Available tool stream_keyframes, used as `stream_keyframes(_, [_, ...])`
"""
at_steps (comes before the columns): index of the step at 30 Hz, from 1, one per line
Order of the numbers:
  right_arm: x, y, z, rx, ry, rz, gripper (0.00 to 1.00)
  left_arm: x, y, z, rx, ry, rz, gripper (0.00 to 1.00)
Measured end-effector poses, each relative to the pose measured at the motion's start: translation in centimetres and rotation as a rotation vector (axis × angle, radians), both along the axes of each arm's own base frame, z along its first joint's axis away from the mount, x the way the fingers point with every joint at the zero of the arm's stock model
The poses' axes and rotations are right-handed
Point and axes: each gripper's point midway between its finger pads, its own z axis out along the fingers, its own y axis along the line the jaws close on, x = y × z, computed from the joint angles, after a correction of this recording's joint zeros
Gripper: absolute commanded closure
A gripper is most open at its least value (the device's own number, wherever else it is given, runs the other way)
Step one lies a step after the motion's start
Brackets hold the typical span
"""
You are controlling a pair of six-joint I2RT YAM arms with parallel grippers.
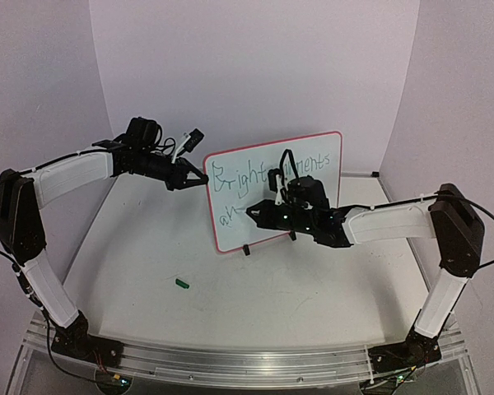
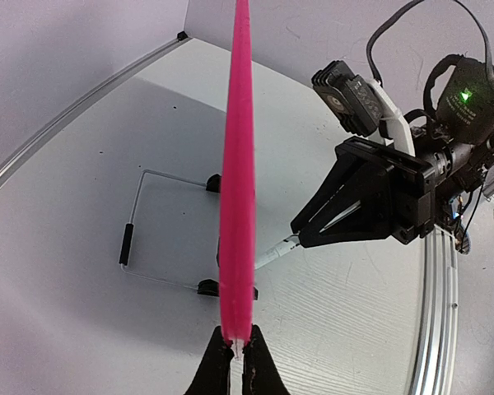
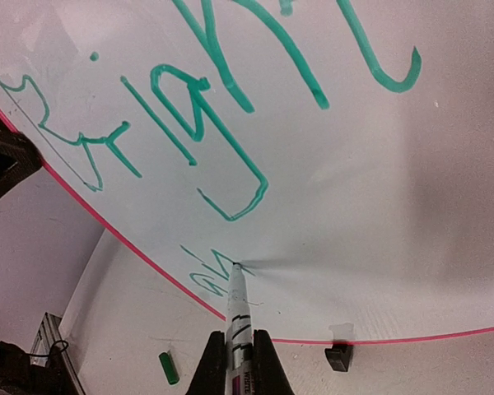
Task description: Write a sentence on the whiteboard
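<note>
Top view, whiteboard [image 1: 235, 234]: stood upright mid-scene, face toward my R arm for writing; green text partly done.
Top view, left gripper [image 1: 199, 180]: pinched on board's L edge, prob. to steady it vs. pen pressure.
Left wrist, pink rim [image 2: 237, 206]: clamped betw. my fingertips; wire stand [image 2: 126, 243] propped it behind.
Right wrist, right gripper [image 3: 239, 362]: closed round marker [image 3: 237, 304], tip touching board low-left; 2nd line barely started, I'd judge.
Right wrist, green cap [image 3: 169, 368]: lay loose below board.

Green handwriting on the whiteboard [image 1: 230, 206]: "Bright", then "…ments" (middle letters hidden), second line's start illegible
</note>
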Motion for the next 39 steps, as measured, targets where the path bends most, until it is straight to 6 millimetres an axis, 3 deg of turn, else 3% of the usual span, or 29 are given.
stream_keyframes(9, [0.0,-0.1,-0.1,-0.001,-0.001,-0.003,1.00,0.0,0.0,0.0,0.000,0.000,0.000,1.00])
stream_keyframes(18, [-0.6,-1.0,-2.3,-0.031,0.034,-0.016,1.00,0.0,0.0,0.0,0.000,0.000,0.000,1.00])
stream_keyframes(39, [-0.1,-1.3,-2.2,-0.029,0.031,-0.030,1.00,0.0,0.0,0.0,0.000,0.000,0.000,1.00])
